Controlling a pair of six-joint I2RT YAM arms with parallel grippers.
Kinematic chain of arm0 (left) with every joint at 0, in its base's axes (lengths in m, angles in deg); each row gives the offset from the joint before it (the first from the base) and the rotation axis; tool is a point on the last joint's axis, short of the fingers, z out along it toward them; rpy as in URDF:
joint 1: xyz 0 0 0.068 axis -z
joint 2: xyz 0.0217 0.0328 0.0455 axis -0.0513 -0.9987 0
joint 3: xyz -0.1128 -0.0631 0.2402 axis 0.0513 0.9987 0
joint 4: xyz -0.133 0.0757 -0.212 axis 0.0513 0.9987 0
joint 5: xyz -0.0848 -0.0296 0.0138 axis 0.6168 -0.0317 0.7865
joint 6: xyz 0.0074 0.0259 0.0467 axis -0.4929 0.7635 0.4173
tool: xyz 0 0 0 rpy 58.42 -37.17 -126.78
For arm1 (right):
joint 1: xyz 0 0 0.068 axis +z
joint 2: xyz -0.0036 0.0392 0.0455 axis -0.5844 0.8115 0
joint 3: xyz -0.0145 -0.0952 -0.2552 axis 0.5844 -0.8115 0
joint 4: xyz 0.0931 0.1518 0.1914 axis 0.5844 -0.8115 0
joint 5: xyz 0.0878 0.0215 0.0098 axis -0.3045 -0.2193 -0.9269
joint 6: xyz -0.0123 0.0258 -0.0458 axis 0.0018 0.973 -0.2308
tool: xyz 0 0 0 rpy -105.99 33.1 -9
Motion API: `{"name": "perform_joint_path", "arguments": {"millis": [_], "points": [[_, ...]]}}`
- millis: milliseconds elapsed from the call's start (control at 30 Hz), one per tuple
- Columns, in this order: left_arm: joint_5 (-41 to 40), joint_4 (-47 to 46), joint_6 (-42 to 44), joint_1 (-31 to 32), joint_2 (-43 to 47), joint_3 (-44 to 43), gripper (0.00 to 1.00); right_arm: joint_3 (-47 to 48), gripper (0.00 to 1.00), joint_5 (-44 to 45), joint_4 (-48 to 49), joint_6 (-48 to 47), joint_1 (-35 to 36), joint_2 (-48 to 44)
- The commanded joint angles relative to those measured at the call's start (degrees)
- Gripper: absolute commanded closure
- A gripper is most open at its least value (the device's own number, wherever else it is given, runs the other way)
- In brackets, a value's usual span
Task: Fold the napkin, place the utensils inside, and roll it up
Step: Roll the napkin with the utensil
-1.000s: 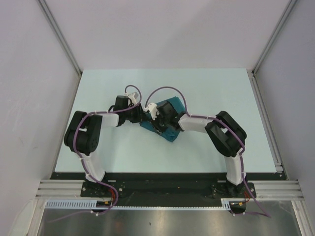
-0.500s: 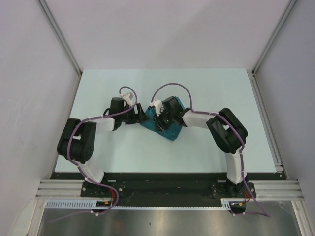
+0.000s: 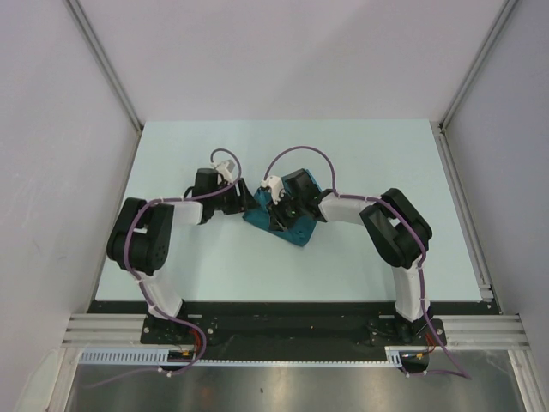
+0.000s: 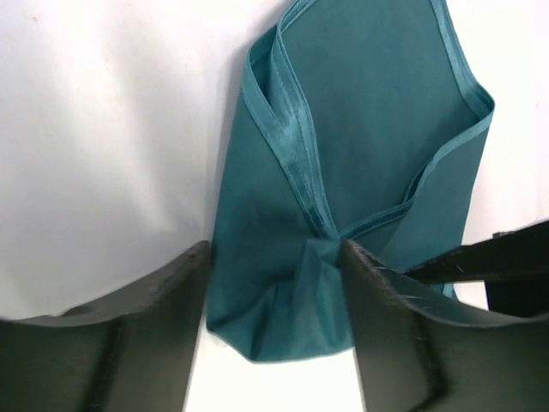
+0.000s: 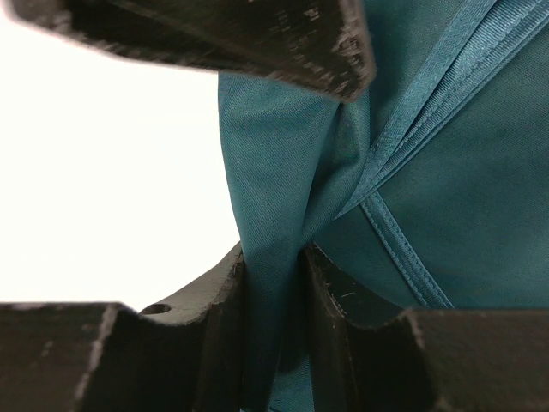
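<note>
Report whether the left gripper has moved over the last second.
No, hardly. In the top view the left gripper is in about the same place as before, its jaws open astride the napkin's corner.

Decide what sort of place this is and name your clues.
Likely a robotics lab test cell: a left arm and right arm bolted at the near edge of a pale table, plain walls enclosing it, a teal napkin between them.
</note>
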Motion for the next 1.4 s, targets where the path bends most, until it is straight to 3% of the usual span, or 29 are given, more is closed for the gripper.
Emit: {"name": "perform_joint_path", "arguments": {"millis": [0,200,300,367,533,700,933,1367], "points": [[2.5,0.2,-0.6,-0.4,-2.6,-1.8,0.39,-3.3,0.67,-2.2,-10.3,1.2,1.1,2.3],[3.4,0.5,0.2,-0.4,-2.8,-0.4,0.67,-3.2,0.67,-2.5,-10.1,1.2,0.9,2.4],[4.2,0.1,0.1,-0.4,-2.7,0.4,0.89,-3.3,0.66,-2.7,-9.6,1.8,0.6,1.9],[4.3,0.2,0.1,-0.4,-2.6,0.8,1.0,-3.7,0.61,-3.0,-8.8,2.6,0.1,1.1],[3.7,0.9,0.2,-0.4,-2.3,0.9,1.0,-3.9,0.41,-1.4,-8.2,5.0,-1.3,-5.4],[3.6,1.3,0.3,-0.4,-2.2,0.6,1.0,-5.5,0.34,6.4,-7.5,5.7,-1.2,-14.7],[3.1,2.0,0.4,-0.4,-2.3,0.2,1.0,-8.2,0.31,9.7,-7.7,7.2,3.1,-24.8],[3.1,2.2,0.4,-0.4,-2.6,-0.5,1.0,-11.0,0.32,12.3,-9.4,11.9,7.2,-20.2]]}}
